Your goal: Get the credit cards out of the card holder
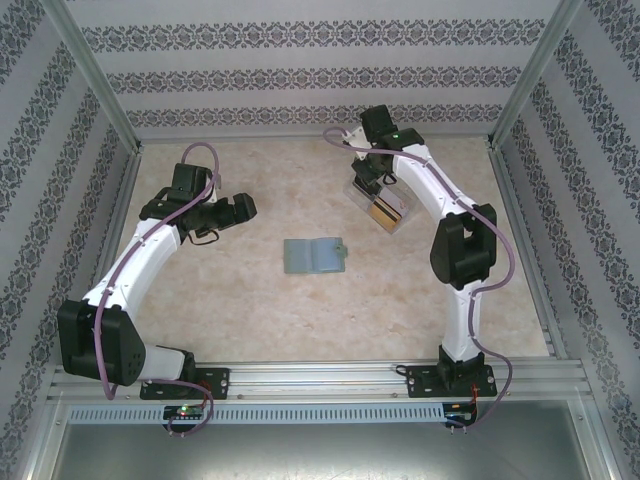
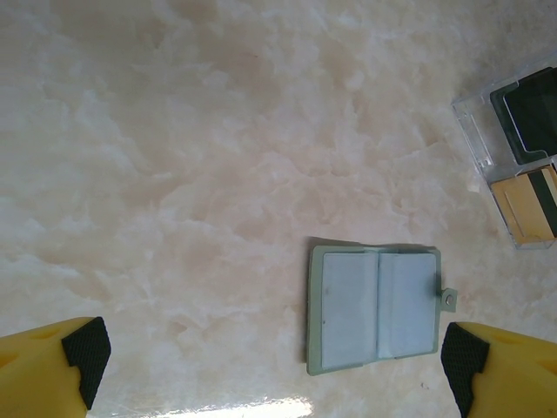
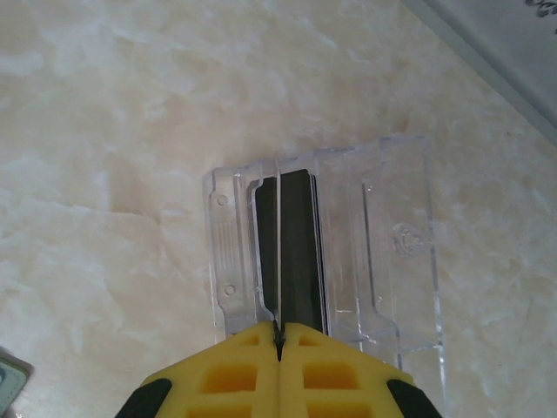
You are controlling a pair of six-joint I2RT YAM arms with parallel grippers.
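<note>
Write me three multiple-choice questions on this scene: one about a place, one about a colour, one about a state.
1. Where does the card holder lie? A) against the far wall B) near the middle of the table C) on an arm's base
2. Which colour has one card in the clear box? A) red B) golden-yellow C) blue
3. How stand the left gripper's fingers? A) wide apart B) pressed shut C) clamped on the holder
Key: 1B, seen mid-table from above; 2B, the left wrist view shows it; 3A, the pads sit at opposite edges of that view.
</note>
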